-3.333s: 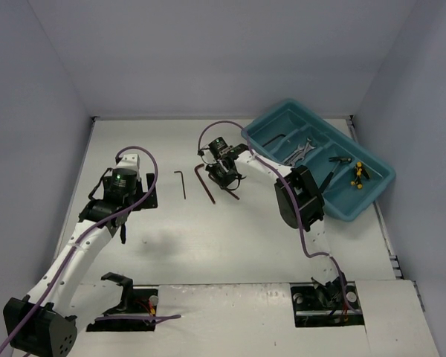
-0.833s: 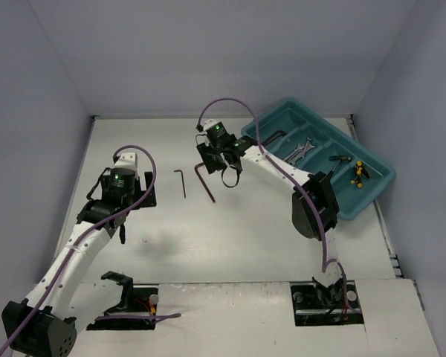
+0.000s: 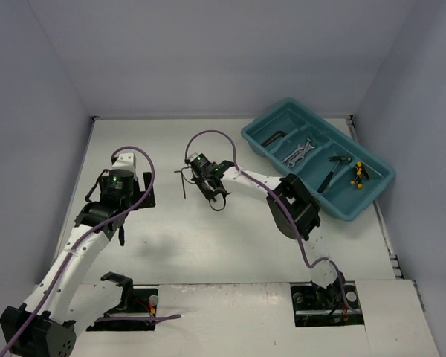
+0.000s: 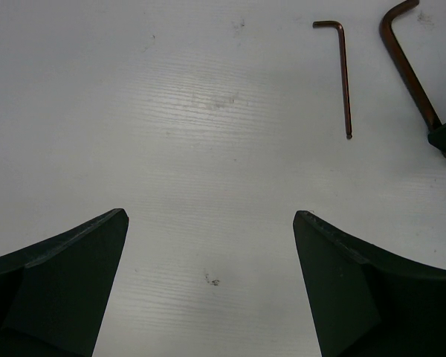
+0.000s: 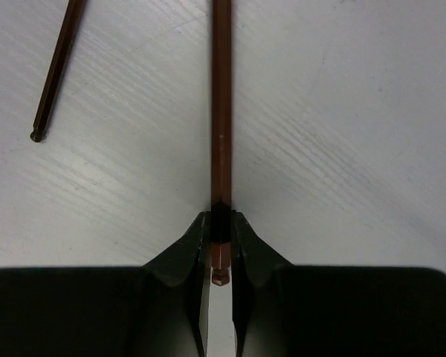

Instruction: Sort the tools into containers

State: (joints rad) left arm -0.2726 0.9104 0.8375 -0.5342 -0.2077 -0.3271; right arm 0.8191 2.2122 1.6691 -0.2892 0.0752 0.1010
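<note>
My right gripper (image 5: pixel 221 219) is shut on the long shaft of a brown L-shaped hex key (image 5: pixel 221 111), close to its ball end, low over the table. In the top view the right gripper (image 3: pixel 210 192) covers most of that key. A thinner hex key (image 3: pixel 182 183) lies just left of it on the table, also seen in the left wrist view (image 4: pixel 345 78). My left gripper (image 4: pixel 209 216) hangs open over bare table, left of both keys. The teal tray (image 3: pixel 372 195) at the back right holds a dark hex key (image 3: pixel 273 137), silver wrenches (image 3: pixel 300 152), a black-handled tool (image 3: pixel 328 175) and a yellow-and-black tool (image 3: pixel 359 175).
Grey walls close the table on the left, back and right. The right arm's forearm and purple cable (image 3: pixel 208 137) stretch from the near right across the middle to the keys. Black mounts (image 3: pixel 119 290) sit at the near edge.
The right gripper moved left and toward the near side, came down over the larger hex key and closed on its shaft. The left arm stayed still.
</note>
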